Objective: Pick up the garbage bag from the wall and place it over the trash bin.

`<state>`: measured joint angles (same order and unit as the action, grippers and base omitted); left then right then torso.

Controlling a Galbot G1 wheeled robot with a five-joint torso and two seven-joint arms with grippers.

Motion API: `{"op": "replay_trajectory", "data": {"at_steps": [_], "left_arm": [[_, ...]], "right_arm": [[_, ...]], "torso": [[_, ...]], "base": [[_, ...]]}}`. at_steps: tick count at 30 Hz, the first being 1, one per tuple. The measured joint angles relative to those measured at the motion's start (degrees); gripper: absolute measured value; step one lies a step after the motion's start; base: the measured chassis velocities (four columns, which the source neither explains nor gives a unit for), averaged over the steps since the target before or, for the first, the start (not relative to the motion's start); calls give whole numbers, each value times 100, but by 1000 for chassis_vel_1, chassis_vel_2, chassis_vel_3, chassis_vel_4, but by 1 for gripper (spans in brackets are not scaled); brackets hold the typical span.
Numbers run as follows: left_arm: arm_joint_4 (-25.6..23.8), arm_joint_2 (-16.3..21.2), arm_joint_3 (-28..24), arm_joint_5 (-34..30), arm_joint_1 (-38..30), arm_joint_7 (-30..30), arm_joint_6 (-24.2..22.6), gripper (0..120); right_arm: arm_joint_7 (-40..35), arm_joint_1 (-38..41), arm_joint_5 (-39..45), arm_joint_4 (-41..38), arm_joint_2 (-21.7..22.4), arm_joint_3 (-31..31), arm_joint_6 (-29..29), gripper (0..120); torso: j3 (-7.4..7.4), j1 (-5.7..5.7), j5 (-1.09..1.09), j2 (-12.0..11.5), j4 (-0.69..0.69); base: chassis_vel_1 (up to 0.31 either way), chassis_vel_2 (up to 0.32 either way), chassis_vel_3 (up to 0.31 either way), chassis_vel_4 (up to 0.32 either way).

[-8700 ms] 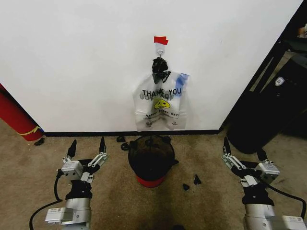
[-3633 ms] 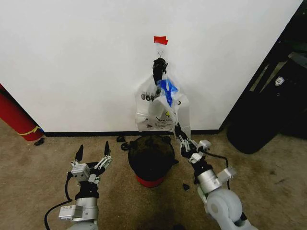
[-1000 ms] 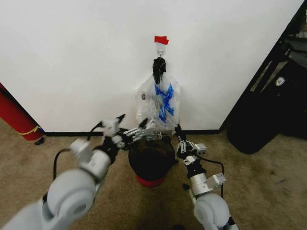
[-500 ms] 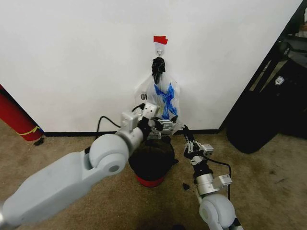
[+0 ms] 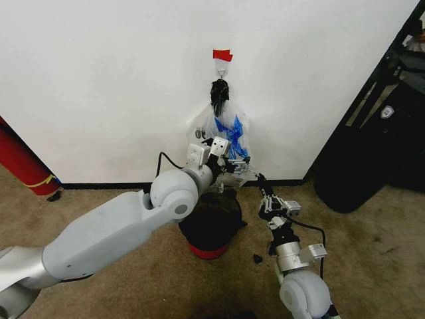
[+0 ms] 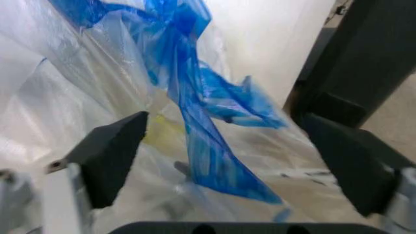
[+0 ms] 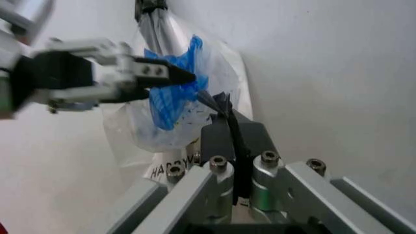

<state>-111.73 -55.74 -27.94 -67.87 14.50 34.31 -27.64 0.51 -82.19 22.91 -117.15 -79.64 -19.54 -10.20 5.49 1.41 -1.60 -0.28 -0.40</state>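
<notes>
My right tool (image 5: 259,185), closed on the garbage bag's (image 5: 226,136) lower edge above the trash bin (image 5: 209,219), should hold steady while my wide-open left tool (image 5: 240,169) pinches the hanging film squarely, near the wall (image 5: 99,80).

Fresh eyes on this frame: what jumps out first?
The left gripper, fingers open, reaches up to the see-through garbage bag hanging from a hook under red tape on the white wall. Below it stands the red and black trash bin, the right gripper just beside it.
</notes>
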Motion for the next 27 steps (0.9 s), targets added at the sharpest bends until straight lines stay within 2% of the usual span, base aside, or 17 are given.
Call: {"op": "replay_trajectory", "data": {"at_steps": [3, 5, 9, 13, 17, 21, 24, 27], "left_arm": [[140, -25, -34, 0, -20, 61, 34, 75], [142, 4, -34, -3, -14, 65, 38, 72], [88, 132, -69, -16, 18, 53, 82, 53], [100, 124, -104, -16, -4, 49, 90, 46], [269, -183, -224, -13, -206, 105, 195, 23], [252, -189, -201, -12, -202, 157, 223, 17], [139, -146, -59, -7, -90, 254, 278, 1], [42, -126, 36, -6, 1, 302, 302, 0]], "right_arm": [[0, -31, 52, -59, 54, -42, 12, 0], [0, -41, 74, -79, 71, -65, 17, 0], [-20, -28, 135, -109, 94, -113, 50, 0], [-36, -13, 148, -137, 68, -109, 78, 0], [-51, -105, 124, -265, 20, -243, 96, 0], [-57, -121, 122, -279, 49, -286, 96, 0], [-72, -151, 100, -316, 113, -327, 109, 0], [-124, -176, 58, -389, 140, -331, 188, 0]], "torso": [[0, 0, 0, 0, -1], [0, 0, 0, 0, 0], [0, 0, 0, 0, 2], [0, 0, 0, 0, 3], [0, 0, 0, 0, -5], [0, 0, 1, 0, -2], [0, 0, 0, 0, 3], [0, 0, 1, 1, 0]], "base": [[0, 0, 0, 0], [0, 0, 0, 0], [0, 0, 0, 0], [0, 0, 0, 0], [0, 0, 0, 0], [0, 0, 0, 0], [0, 0, 0, 0], [0, 0, 0, 0]]}}
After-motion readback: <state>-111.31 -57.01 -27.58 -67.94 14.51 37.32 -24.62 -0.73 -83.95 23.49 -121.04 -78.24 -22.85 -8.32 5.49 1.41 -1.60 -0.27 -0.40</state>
